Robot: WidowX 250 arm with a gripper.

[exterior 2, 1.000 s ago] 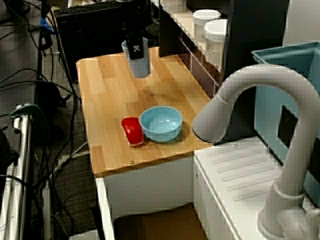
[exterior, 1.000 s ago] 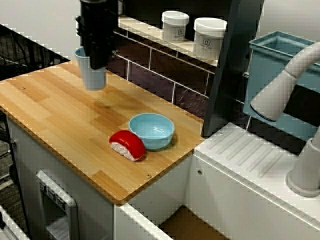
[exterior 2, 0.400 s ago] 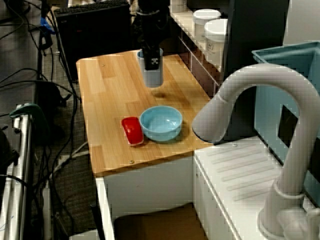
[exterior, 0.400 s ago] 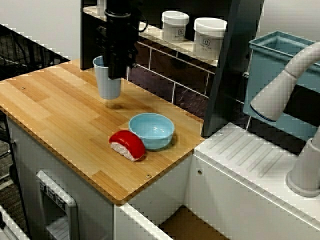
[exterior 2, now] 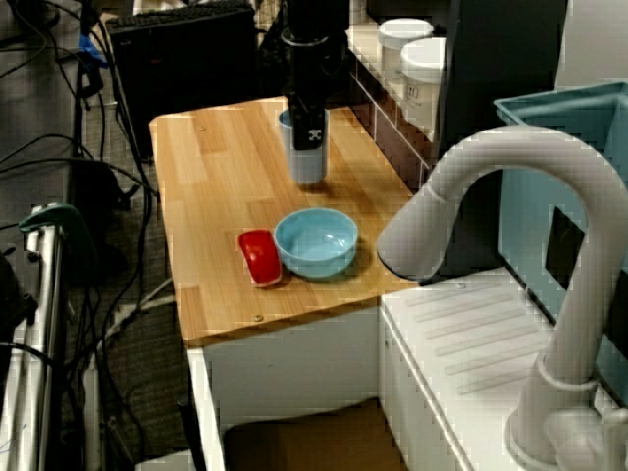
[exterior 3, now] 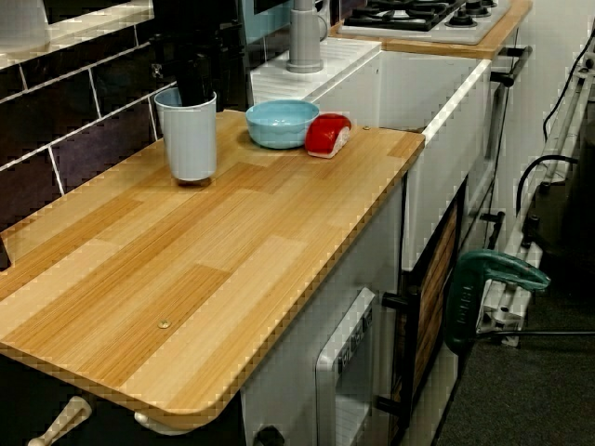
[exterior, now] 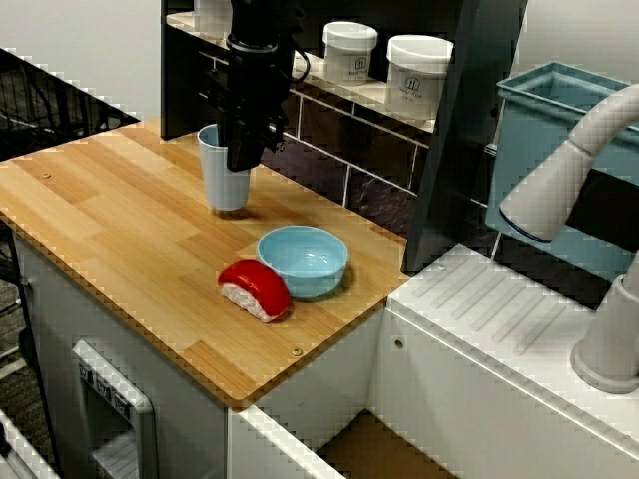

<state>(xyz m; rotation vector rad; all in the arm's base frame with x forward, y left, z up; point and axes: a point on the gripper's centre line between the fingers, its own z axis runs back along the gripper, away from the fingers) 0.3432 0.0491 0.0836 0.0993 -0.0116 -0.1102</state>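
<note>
The gripper (exterior: 240,158) pinches the grey cup (exterior: 224,186) by its rim, the cup directly beneath it. The low side view shows 1 finger (exterior 3: 193,85) dipping inside, and the cup's base at the countertop (exterior 3: 232,251). A blue bowl (exterior: 303,261) sits near.

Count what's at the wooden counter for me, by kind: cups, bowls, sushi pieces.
cup: 1
bowl: 1
sushi: 1
Total: 3
</note>
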